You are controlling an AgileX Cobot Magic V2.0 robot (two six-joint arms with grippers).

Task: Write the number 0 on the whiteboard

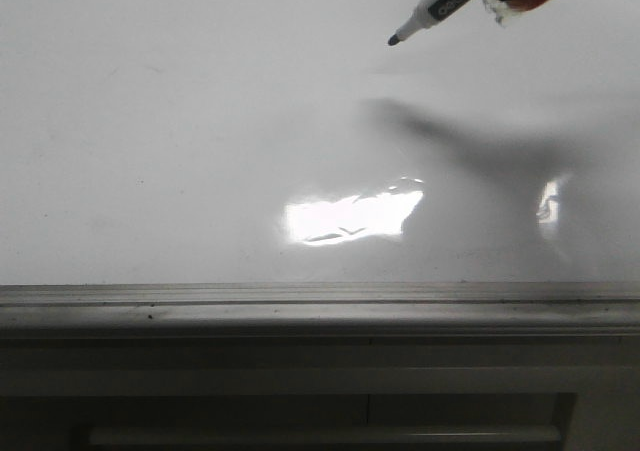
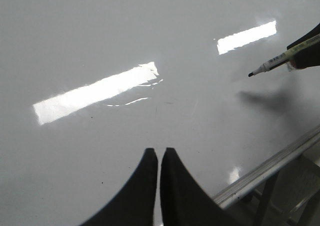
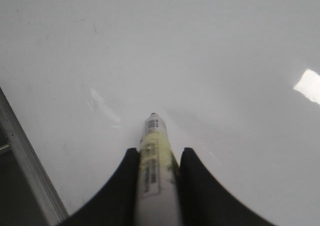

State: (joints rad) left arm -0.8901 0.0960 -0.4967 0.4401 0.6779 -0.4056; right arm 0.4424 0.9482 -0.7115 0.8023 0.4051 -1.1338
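Note:
The whiteboard [image 1: 150, 151] is glossy white and fills most of each view; it also shows in the left wrist view [image 2: 100, 35] and the right wrist view [image 3: 200, 45]. No number 0 shows on it; the surface is blank. My right gripper [image 3: 157, 153] is shut on a white marker pen [image 3: 155, 171] with a black tip. In the front view the marker [image 1: 440, 6] hangs tilted at the top right, its tip above the board over its shadow. It also shows in the left wrist view [image 2: 272, 63]. My left gripper [image 2: 159, 153] is shut and empty over the board.
A grey metal edge rail [image 1: 320, 306] runs along the board's near side; it also shows in the left wrist view [image 2: 270, 168] and the right wrist view [image 3: 25, 166]. Bright light glare [image 1: 350, 216] lies on the board.

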